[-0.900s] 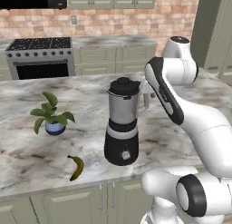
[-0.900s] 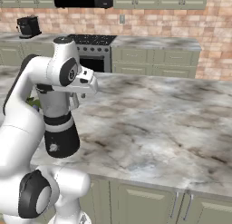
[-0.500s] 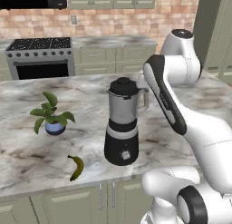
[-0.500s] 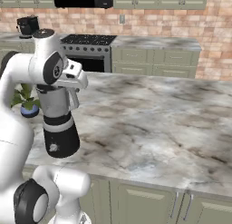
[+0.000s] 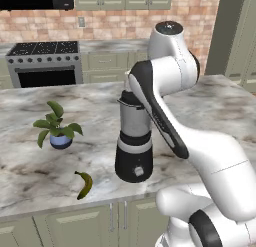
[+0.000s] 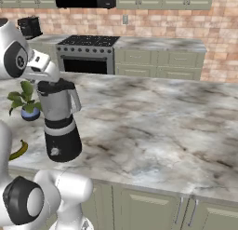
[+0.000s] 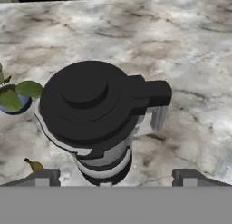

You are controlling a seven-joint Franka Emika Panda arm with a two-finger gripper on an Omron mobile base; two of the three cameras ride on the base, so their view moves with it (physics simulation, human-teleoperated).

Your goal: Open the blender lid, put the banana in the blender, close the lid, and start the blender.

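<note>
I hang my gripper [image 7: 116, 175], jaws spread wide, close to the blender lid [image 7: 88, 103] but not yet over the knob, the banana [image 5: 84, 184] waiting on the bench [image 5: 30, 161].

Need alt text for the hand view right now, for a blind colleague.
Seen from above, the black lid sits on the blender, directly ahead of the open gripper. On the marble counter lie a banana tip and a potted plant.
</note>
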